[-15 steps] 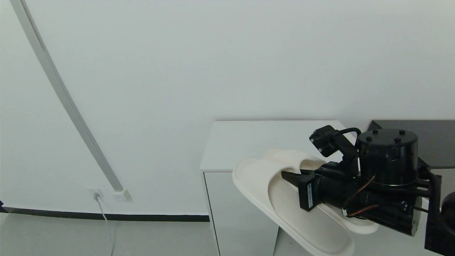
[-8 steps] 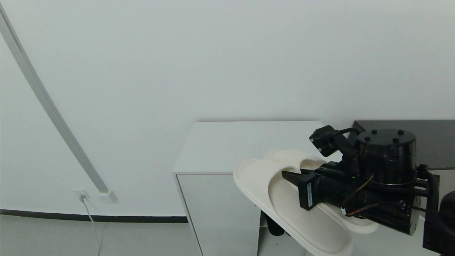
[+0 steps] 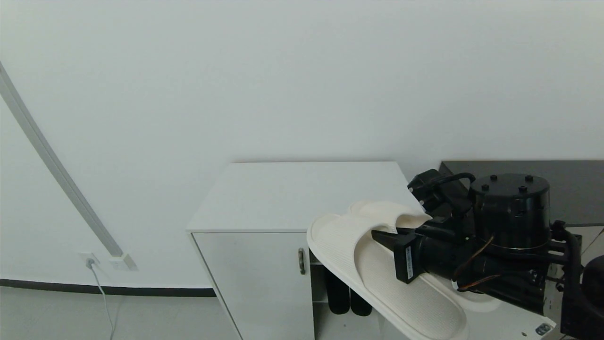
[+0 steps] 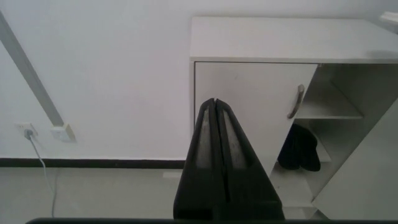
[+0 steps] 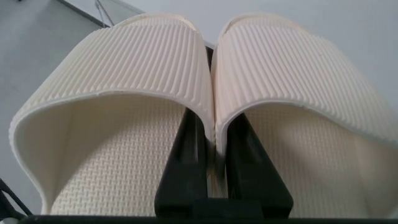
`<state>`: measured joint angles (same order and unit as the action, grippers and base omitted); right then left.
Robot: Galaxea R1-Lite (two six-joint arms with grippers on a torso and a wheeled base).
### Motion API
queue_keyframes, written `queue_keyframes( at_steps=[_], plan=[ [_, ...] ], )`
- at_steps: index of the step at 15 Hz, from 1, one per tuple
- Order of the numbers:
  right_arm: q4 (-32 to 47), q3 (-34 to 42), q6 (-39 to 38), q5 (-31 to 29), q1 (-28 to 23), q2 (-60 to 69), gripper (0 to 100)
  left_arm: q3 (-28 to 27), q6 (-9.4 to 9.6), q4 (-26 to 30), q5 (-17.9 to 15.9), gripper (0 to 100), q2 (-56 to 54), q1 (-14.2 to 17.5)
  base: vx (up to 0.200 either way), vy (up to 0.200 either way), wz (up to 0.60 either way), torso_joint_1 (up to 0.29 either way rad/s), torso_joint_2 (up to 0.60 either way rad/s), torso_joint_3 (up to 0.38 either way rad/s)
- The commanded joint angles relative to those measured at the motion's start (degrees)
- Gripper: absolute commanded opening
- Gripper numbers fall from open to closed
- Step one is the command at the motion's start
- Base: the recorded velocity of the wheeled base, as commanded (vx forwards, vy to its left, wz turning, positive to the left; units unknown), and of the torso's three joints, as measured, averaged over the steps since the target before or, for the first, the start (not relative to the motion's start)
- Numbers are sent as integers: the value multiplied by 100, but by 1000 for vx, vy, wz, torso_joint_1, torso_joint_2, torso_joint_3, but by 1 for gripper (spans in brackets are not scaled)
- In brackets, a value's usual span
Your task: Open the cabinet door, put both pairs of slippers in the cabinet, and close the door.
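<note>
cream slippers [image 3: 351,245] hang in front of the white cabinet [image 3: 283,198], pinched side by side in the right tool [image 3: 384,236], whose arm lies about level. black slippers [image 3: 348,300] sit inside the open compartment. left tool [image 4: 215,130] is clenched and empty, facing the cabinet.

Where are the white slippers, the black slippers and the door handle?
white slippers [image 3: 342,238]: head view, the nearer one's ribbed strap.
black slippers [image 4: 300,149]: left wrist view, their middle.
door handle [image 3: 301,261]: head view, its middle.
</note>
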<state>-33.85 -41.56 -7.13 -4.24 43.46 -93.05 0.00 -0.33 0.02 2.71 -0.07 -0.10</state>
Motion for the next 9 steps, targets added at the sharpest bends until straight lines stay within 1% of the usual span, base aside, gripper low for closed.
queue_keyframes(
  at_steps=[1, 9],
  plan=[
    [2, 25, 1, 2, -13, 6, 0, 0, -2, -2, 2, 0, 7, 1, 0, 0, 0, 0, 0, 0],
    [-7, 104, 159, -6, 5, 6, 0, 0, -11, -2, 2, 0, 7, 1, 0, 0, 0, 0, 0, 0]
  ],
)
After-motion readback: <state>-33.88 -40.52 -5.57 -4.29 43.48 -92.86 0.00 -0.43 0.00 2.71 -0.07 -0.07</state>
